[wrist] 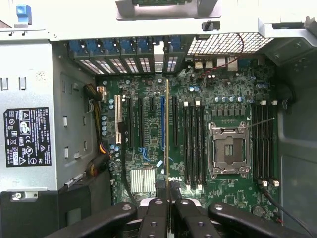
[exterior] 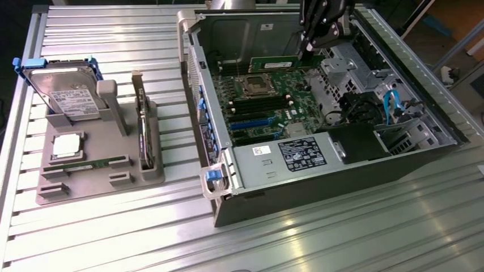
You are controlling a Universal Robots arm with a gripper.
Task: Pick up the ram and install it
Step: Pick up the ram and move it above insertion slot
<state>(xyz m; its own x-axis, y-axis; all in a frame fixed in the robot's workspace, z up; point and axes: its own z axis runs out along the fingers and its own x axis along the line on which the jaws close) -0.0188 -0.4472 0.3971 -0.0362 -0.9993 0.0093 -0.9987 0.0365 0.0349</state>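
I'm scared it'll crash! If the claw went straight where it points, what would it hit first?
Probably the motherboard, near its long slots; the ram in the claw would touch first. Which slot is unclear.

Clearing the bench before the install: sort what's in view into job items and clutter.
Job: ram stick, gripped by the end effector; memory slots; open computer case.
Lying about: hard drive; upright card; square chip; grey holder under them.
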